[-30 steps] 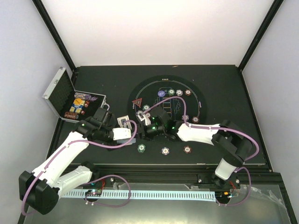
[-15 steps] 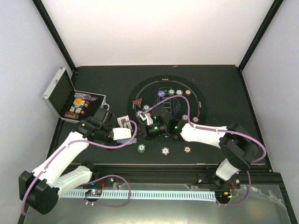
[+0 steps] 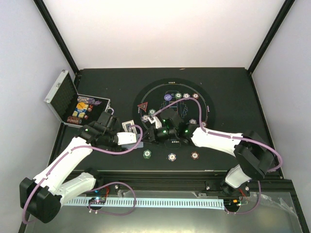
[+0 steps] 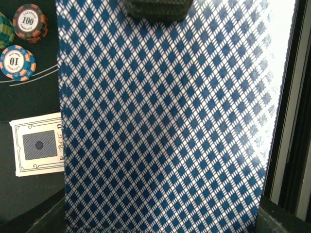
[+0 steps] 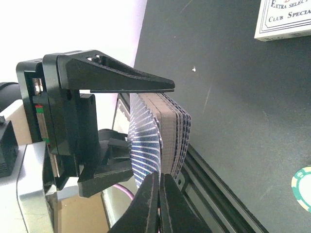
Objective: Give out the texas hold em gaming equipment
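Right gripper (image 5: 158, 196) is pinched together on the outermost blue diamond-backed playing card (image 5: 143, 145), bowing it off the deck (image 5: 172, 126). My left gripper (image 3: 137, 138) clamps that deck steady (for dealing, I judge) above the worktop (image 3: 233, 87), at the round black mat's (image 3: 150, 92) 8 o'clock.

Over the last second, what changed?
The right arm swung its elbow out to the right and toward the near edge. The right gripper drifted slightly right, pinched on a card of the deck. The left gripper stayed put, clamped on the deck. Chips and case unchanged.
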